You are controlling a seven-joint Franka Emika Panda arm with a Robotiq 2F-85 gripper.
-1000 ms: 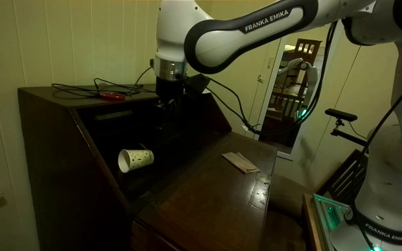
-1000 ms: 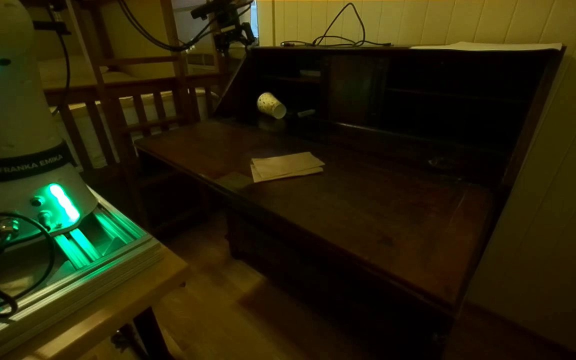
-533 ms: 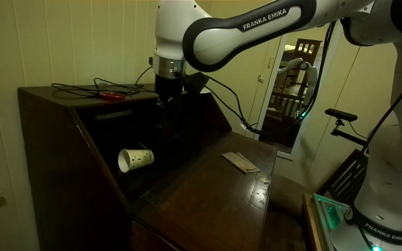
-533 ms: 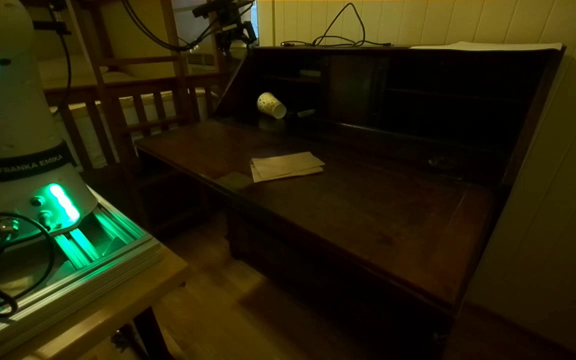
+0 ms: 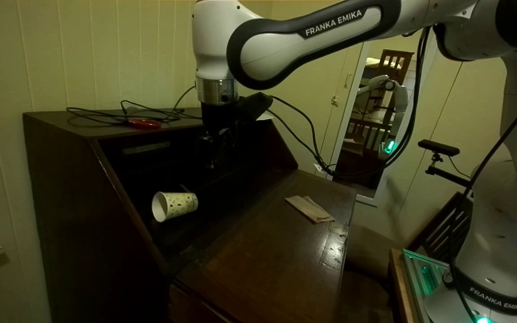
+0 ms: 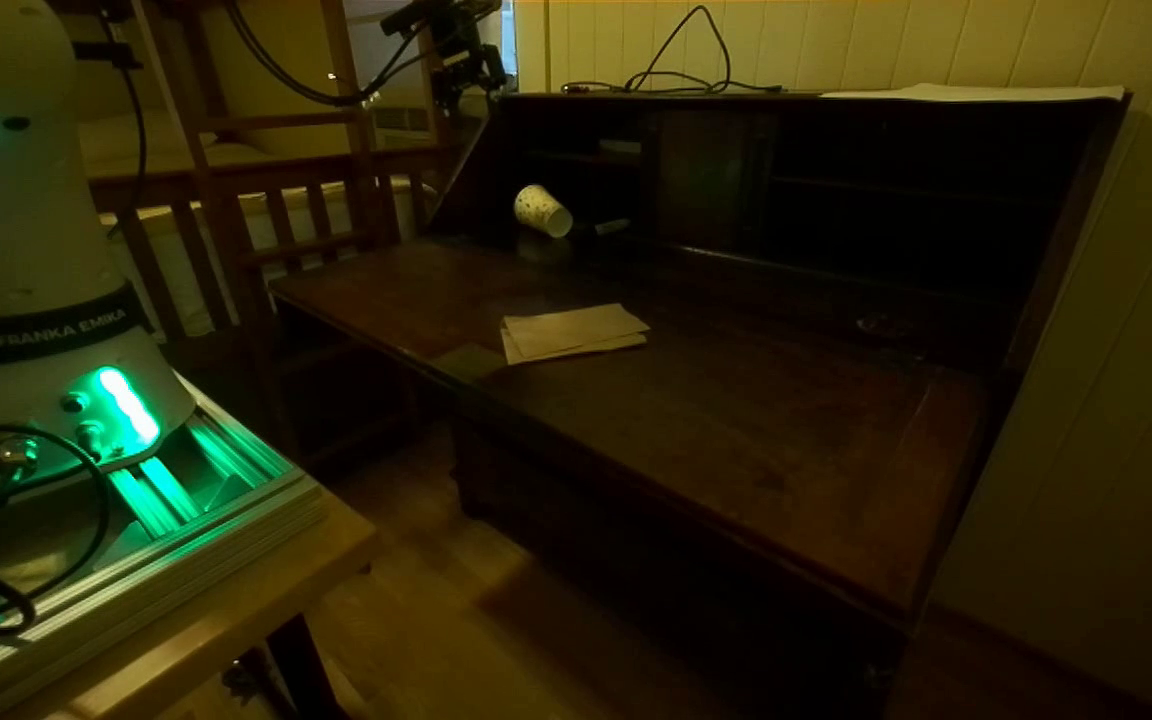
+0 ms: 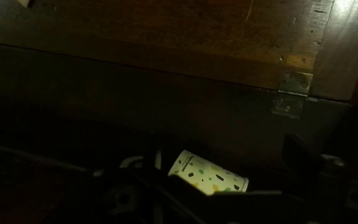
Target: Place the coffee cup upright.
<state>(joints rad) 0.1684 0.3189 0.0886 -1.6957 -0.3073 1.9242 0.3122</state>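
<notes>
The coffee cup (image 5: 175,206) is a white paper cup with green, yellow and dark flecks. It lies on its side at the back of the dark desk, inside the recess. Its open mouth faces left in an exterior view and down to the right in an exterior view (image 6: 543,211). In the wrist view the cup (image 7: 210,174) shows between the spread fingers, its lower part hidden by the dark gripper body. My gripper (image 5: 213,159) is open and empty, above the cup and apart from it. It also shows at the top of an exterior view (image 6: 476,85).
A folded brown paper (image 5: 310,209) lies on the desk's lowered leaf (image 5: 267,264). A thin pale object (image 6: 612,226) lies beside the cup. The desk's side panel (image 5: 119,193) and dark shelves (image 6: 896,180) enclose the recess. Cables and a red item (image 5: 144,124) rest on top.
The arm has shifted slightly to the left in an exterior view, and the wrist has tilted a little. The gripper stays above the desk recess. The cup has not moved.
</notes>
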